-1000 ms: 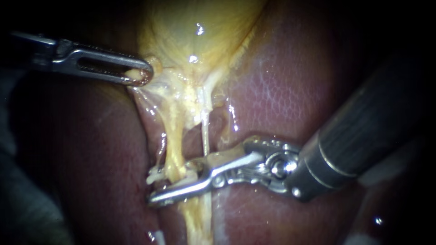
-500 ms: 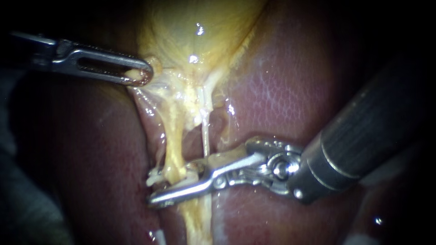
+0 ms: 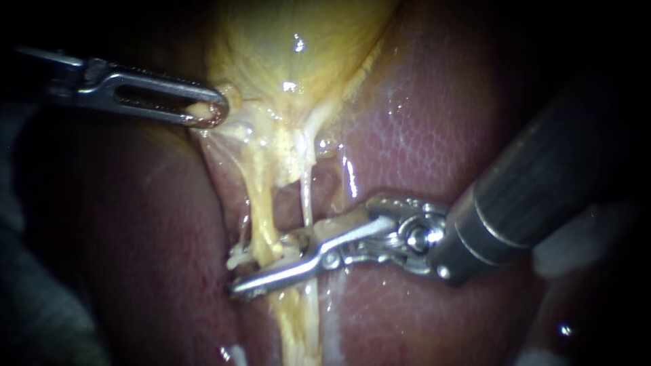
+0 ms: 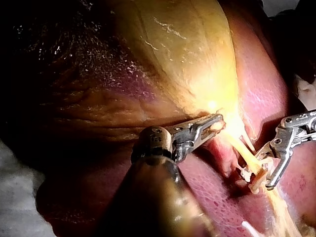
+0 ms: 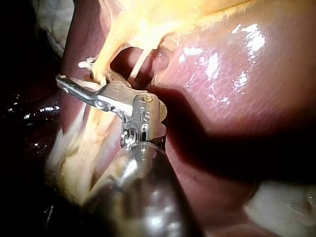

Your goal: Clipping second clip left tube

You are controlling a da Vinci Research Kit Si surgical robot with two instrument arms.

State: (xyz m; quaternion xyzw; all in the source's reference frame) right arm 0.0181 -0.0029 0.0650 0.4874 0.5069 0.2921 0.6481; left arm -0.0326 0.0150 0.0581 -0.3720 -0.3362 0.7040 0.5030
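The yellow left tube (image 3: pixel 261 210) runs down from the gallbladder (image 3: pixel 298 41); a thin pale tube (image 3: pixel 306 200) hangs just to its right. My right instrument (image 3: pixel 247 271) comes in from the right, and its jaws straddle the left tube, open around it and a white clip (image 3: pixel 239 257). The left wrist view shows the same open jaws around the clip (image 4: pixel 247 174). My left instrument (image 3: pixel 203 112) is shut on tissue at the gallbladder's neck and holds it taut, also in its wrist view (image 4: pixel 213 124). The right wrist view shows the jaws (image 5: pixel 79 81) across the tube (image 5: pixel 106 59).
Red liver (image 3: pixel 420 135) lies behind and on both sides of the tubes. A small white piece (image 3: pixel 234 352) sits beside the left tube at the lower edge; I cannot tell what it is. Pale material (image 3: pixel 576 244) shows under the right shaft.
My right instrument's jaws have shifted slightly up and right along the left tube. My left instrument has held still.
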